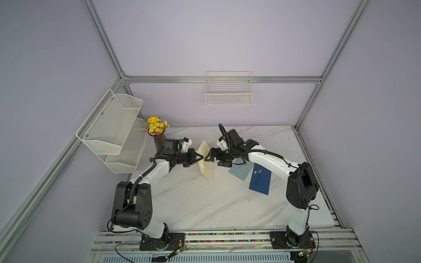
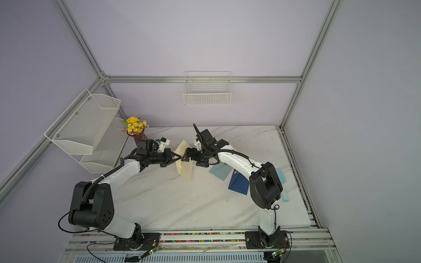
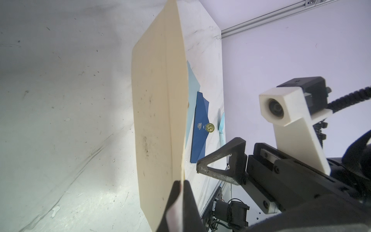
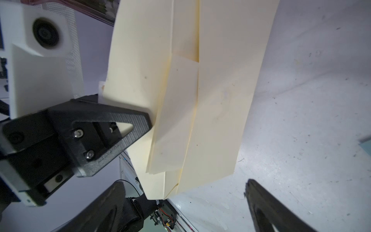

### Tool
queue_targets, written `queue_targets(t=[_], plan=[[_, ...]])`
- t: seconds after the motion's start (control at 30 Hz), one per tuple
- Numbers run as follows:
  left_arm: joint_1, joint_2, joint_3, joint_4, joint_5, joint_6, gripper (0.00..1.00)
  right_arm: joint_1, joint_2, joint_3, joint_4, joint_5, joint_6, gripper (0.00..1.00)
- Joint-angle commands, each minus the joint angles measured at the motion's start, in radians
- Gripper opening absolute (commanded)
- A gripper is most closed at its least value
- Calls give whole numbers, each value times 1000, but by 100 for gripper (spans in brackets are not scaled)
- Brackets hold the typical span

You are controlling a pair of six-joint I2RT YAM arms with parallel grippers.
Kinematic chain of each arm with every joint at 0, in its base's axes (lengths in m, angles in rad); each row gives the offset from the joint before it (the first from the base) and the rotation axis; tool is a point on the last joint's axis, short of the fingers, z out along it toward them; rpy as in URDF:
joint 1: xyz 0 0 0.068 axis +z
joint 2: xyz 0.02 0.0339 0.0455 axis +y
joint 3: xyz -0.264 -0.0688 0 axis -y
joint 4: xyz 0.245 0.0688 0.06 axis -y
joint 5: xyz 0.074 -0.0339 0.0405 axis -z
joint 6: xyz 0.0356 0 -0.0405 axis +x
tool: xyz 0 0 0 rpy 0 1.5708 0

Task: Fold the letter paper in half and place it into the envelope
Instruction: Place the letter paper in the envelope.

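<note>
Slip risk: your left pincer (image 1: 201, 157) alone clamps the envelope (image 1: 206, 169); your right pincer (image 1: 213, 161) stands apart. Letter paper (image 4: 180, 112), only part tucked in, may slide out.

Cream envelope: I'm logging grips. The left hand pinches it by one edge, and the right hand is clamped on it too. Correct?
Not quite. The left hand does pinch the cream envelope by one edge, but the right hand is not clamped on it: the right wrist view shows its jaws spread wide, gripping nothing.
</note>
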Motion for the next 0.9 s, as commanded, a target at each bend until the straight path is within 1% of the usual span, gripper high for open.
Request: queue_targets(t=[0.0, 0.27, 0.43, 0.77, 0.87], plan=[[7, 8, 3, 55, 43, -8, 0, -1, 8, -12, 23, -9, 0, 97], [7, 2, -15, 71, 51, -24, 0, 4, 75, 74, 7, -2, 0, 97], [7, 4, -15, 73, 54, -25, 0, 25, 120, 128, -29, 6, -20, 97], [9, 8, -3, 104, 72, -58, 0, 29, 145, 90, -34, 45, -39, 97], [10, 7, 1, 116, 77, -72, 0, 29, 154, 78, -39, 73, -48, 97]])
